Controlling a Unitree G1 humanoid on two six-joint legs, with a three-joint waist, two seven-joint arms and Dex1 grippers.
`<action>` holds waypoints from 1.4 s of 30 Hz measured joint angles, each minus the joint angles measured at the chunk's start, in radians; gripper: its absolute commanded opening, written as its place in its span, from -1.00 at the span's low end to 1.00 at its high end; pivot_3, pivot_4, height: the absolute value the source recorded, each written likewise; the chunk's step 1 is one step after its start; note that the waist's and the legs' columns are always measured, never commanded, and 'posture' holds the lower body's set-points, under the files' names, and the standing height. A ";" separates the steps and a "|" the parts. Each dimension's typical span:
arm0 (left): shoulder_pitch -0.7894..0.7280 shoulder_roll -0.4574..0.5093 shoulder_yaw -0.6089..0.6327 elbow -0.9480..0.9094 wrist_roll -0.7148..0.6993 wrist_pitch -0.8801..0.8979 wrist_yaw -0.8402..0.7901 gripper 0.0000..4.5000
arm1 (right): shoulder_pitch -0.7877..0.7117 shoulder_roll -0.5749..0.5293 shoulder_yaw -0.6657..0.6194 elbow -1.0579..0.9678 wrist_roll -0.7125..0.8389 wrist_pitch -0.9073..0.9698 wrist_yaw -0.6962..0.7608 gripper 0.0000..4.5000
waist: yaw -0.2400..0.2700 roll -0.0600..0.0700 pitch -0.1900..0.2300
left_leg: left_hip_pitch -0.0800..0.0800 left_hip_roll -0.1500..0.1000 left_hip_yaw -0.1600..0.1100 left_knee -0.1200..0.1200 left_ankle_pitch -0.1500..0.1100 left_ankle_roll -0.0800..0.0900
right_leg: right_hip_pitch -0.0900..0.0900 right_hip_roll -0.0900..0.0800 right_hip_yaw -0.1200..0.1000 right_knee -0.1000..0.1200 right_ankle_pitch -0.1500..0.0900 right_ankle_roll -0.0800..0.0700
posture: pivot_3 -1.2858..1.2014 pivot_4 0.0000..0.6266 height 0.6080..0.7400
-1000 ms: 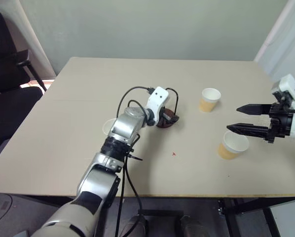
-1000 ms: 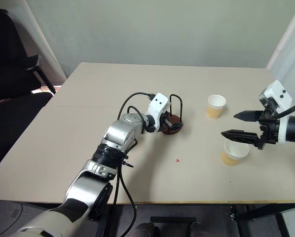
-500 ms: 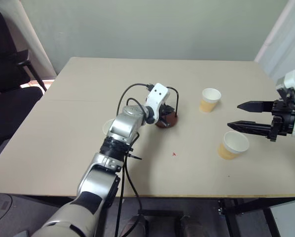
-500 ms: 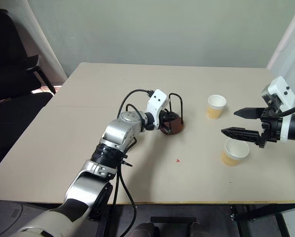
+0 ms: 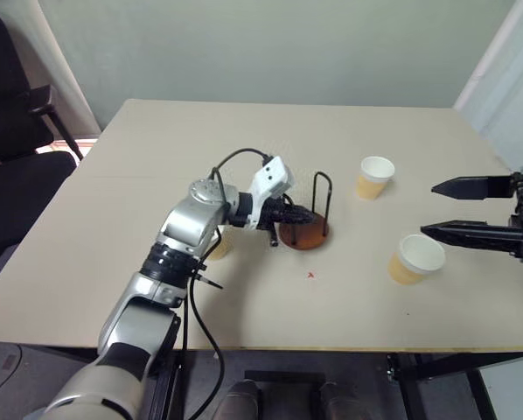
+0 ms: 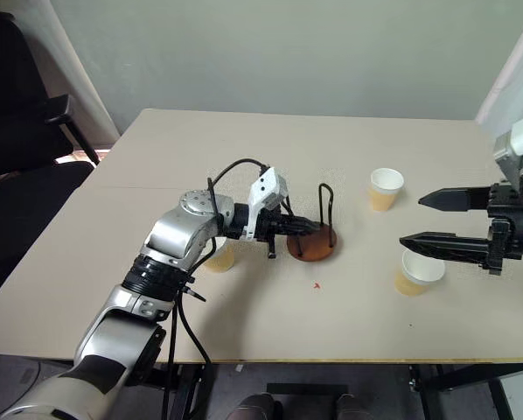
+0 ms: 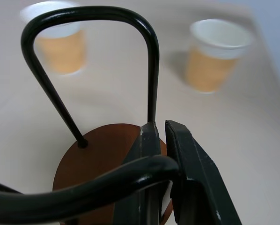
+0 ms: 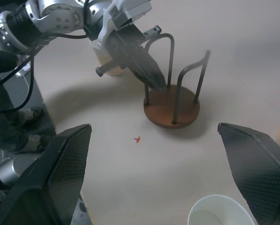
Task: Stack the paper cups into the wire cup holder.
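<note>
The wire cup holder (image 5: 303,229) stands near the middle of the table (image 5: 156,166), and the left gripper (image 6: 303,226) is closed on one of its thin wire loops. It looks light and stiff, so it may tip if pulled high up. The paper cups (image 5: 373,177) are light and easily crushed; better to pinch one gently at the wall, near the rim. One cup, by the left forearm, is partly hidden. The right gripper (image 5: 442,208) is wide open above the nearest cup (image 5: 415,258).
</note>
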 measured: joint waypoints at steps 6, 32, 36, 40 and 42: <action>-0.002 -0.026 -0.068 -0.009 0.003 -0.029 -0.081 -0.99 | 0.034 -0.003 -0.040 -0.020 0.027 0.032 -0.027 1.00 | 0.000 0.000 0.000 | 0.000 0.000 0.001 0.000 -0.001 0.002 | 0.000 -0.001 0.000 -0.002 0.001 0.002 | 0.03 -0.52 1.00; 0.119 0.047 -0.191 -0.162 0.181 -0.082 -0.033 0.99 | 0.074 -0.020 0.067 -0.019 -0.052 -0.111 -0.020 1.00 | -0.001 0.002 -0.001 | -0.004 0.001 0.001 0.009 -0.006 0.009 | 0.001 -0.001 0.000 -0.006 0.003 0.005 | 0.03 -0.52 1.00; 0.091 0.074 -0.174 -0.172 0.158 -0.071 -0.060 0.99 | 0.051 -0.030 0.109 0.000 -0.072 -0.145 -0.005 1.00 | -0.001 0.002 -0.001 | -0.004 0.001 0.001 0.010 -0.007 0.009 | 0.001 -0.001 0.000 -0.005 0.004 0.005 | 0.03 -0.52 1.00; 0.029 0.139 -0.173 -0.173 0.159 -0.130 -0.129 0.99 | 0.034 -0.043 0.141 0.019 -0.088 -0.169 0.020 1.00 | -0.002 0.003 -0.001 | -0.004 0.001 0.001 0.011 -0.007 0.009 | 0.001 -0.001 0.000 -0.005 0.004 0.005 | 0.03 -0.52 1.00; -0.008 0.173 -0.170 -0.166 0.164 -0.175 -0.157 0.99 | 0.010 -0.051 0.175 0.031 -0.106 -0.190 0.039 1.00 | -0.002 0.003 -0.002 | -0.004 0.001 0.001 0.012 -0.008 0.010 | 0.001 -0.001 0.000 -0.005 0.004 0.004 | 0.03 -0.52 1.00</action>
